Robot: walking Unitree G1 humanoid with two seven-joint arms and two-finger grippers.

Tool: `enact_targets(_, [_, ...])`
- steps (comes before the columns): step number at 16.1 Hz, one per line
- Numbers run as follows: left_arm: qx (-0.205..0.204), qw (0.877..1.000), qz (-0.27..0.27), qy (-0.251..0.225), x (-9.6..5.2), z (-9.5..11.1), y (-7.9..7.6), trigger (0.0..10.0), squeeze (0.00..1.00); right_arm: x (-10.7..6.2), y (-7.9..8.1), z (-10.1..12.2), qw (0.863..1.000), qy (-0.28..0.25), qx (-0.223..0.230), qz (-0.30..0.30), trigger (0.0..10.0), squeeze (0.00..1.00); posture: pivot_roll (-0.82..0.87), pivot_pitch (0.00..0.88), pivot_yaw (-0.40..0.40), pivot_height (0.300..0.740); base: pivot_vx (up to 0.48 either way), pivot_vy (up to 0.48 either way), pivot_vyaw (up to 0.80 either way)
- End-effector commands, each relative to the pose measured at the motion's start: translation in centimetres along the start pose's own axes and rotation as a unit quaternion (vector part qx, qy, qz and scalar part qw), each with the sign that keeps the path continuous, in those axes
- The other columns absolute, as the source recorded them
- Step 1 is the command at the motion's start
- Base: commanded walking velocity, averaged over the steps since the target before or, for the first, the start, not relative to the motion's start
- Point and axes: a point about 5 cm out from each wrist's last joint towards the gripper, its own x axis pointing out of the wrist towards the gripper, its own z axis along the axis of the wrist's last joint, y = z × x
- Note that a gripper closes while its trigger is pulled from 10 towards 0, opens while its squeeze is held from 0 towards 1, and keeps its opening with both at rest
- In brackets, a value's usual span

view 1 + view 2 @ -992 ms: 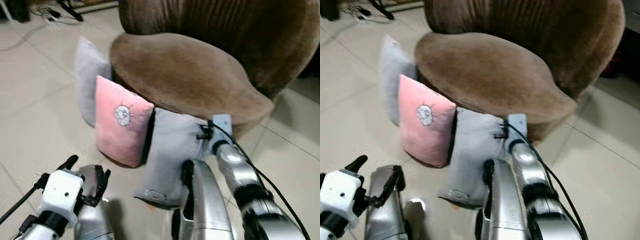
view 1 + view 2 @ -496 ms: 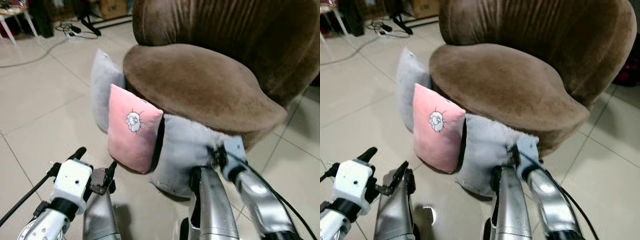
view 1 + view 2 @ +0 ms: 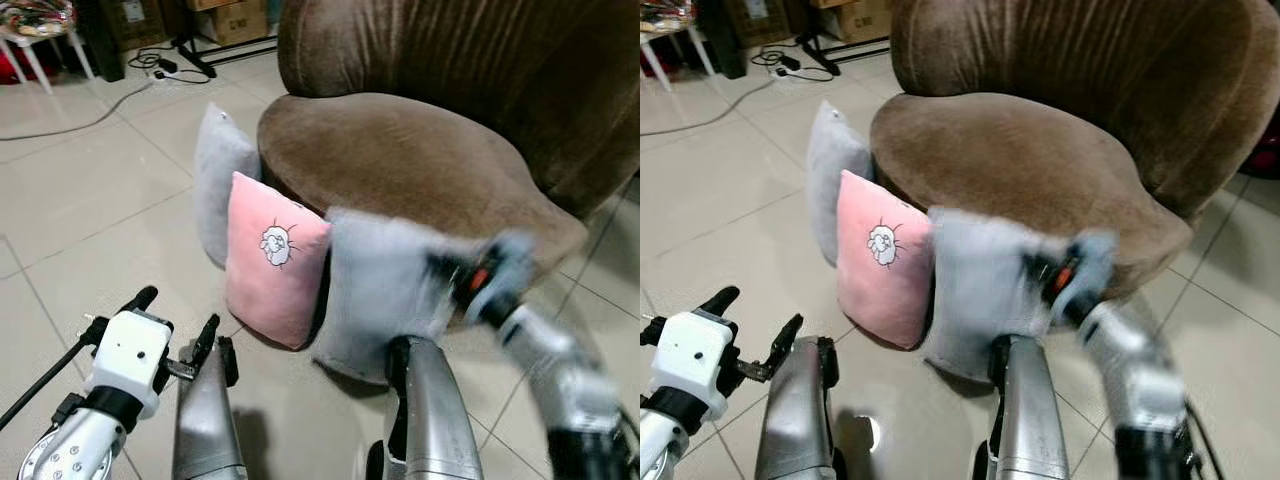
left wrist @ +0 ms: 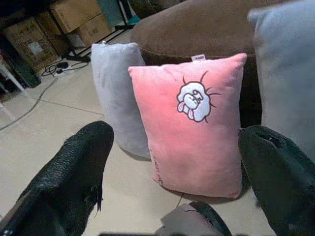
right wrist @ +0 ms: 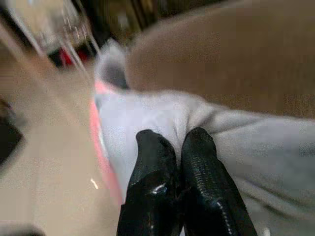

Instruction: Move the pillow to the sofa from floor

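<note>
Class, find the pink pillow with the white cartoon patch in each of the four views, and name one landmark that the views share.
Left eye view: pink pillow with the white cartoon patch, left of centre, upright on the floor.
Right eye view: left of centre.
Left wrist view: centre, between the two black fingers.
Right wrist view: only a blurred pink edge behind the held grey pillow.
Shared landmark: the brown sofa seat.

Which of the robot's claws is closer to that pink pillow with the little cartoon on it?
The left. The left gripper hangs open facing the pink pillow, short of touching it. The right gripper is beside it, pinched shut on the grey pillow.
</note>
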Motion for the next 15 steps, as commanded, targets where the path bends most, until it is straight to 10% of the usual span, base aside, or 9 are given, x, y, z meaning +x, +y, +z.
enact_targets(1, [0.004,1.0,-0.008,-0.002,0.2,0.2,0.0,10.0,0.0,0.1,1.5,6.7,0.988,-0.144,0.012,0.058,0.0,0.0,0.06,0.0,-0.019,0.417,0.0,0.0,0.0])
enact_targets(7, [0.015,1.0,0.007,-0.02,1.0,0.9,1.0,10.0,0.0,0.9,3.9,14.9,0.955,-0.285,0.032,0.076,0.0,0.0,0.06,0.0,-0.015,0.417,0.0,0.0,0.0])
enact_targets(11, [0.023,0.998,0.036,-0.049,2.0,1.8,1.8,10.0,0.0,2.0,6.5,20.2,0.938,-0.34,-0.032,0.067,0.0,0.0,0.07,0.0,-0.044,0.417,0.0,0.0,0.0])
enact_targets(12, [0.024,0.997,0.043,-0.055,2.1,2.0,1.9,10.0,0.0,2.6,6.9,20.0,0.942,-0.324,-0.059,0.058,6.3,0.0,0.07,0.0,-0.053,0.417,0.0,0.0,0.0])
enact_targets(13, [0.025,0.997,0.048,-0.059,2.1,2.2,2.1,10.0,0.0,3.0,7.1,19.9,0.945,-0.316,-0.078,0.042,6.3,0.0,0.07,0.0,-0.053,0.417,0.0,0.0,0.0])
enact_targets(14, [0.024,0.996,0.058,-0.068,2.2,2.6,2.3,10.0,0.0,3.9,7.1,19.0,0.952,-0.288,-0.106,0.015,10.0,0.0,0.08,0.0,-0.062,0.417,0.0,0.0,0.0])
enact_targets(15, [0.026,0.993,0.075,-0.083,2.4,3.3,2.8,10.0,0.0,5.2,7.5,16.6,0.964,-0.252,-0.083,0.002,10.0,0.0,0.09,0.0,-0.079,0.417,0.0,0.0,0.0])
